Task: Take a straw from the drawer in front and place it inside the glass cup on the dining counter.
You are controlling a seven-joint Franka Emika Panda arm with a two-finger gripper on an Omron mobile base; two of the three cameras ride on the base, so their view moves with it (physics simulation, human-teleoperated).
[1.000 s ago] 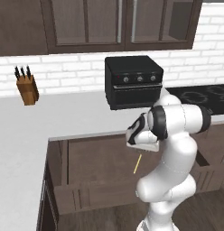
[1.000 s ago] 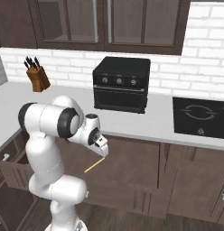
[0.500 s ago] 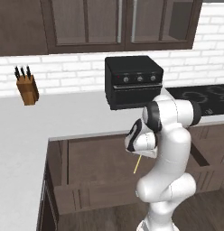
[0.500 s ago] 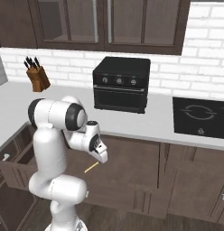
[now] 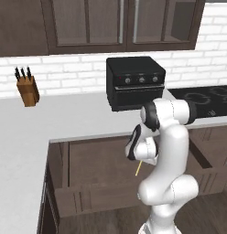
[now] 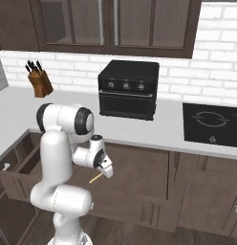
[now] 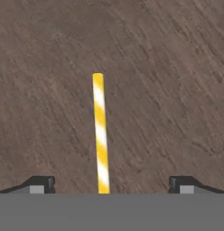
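The drawer (image 5: 97, 160) (image 6: 139, 174) stands pulled out under the white worktop, its dark wooden floor showing. On that floor lies the straw (image 5: 138, 168) (image 6: 95, 178) (image 7: 100, 135), thin with yellow and pale stripes. My gripper (image 5: 139, 160) (image 6: 107, 172) (image 7: 111, 182) hangs just above it, pointing down and open. In the hand view the straw runs up from between the two wide-set fingertips, touching neither. The glass cup and the dining counter are out of view.
A black toaster oven (image 5: 136, 82) (image 6: 128, 91) sits on the white worktop (image 5: 65, 114) behind the drawer. A knife block (image 5: 27, 89) stands to the left, a black cooktop (image 5: 207, 98) to the right. Dark cabinets hang above.
The hand has come down and inward over the drawer, closer to the straw. Its fingers stay open. The straw has not moved.
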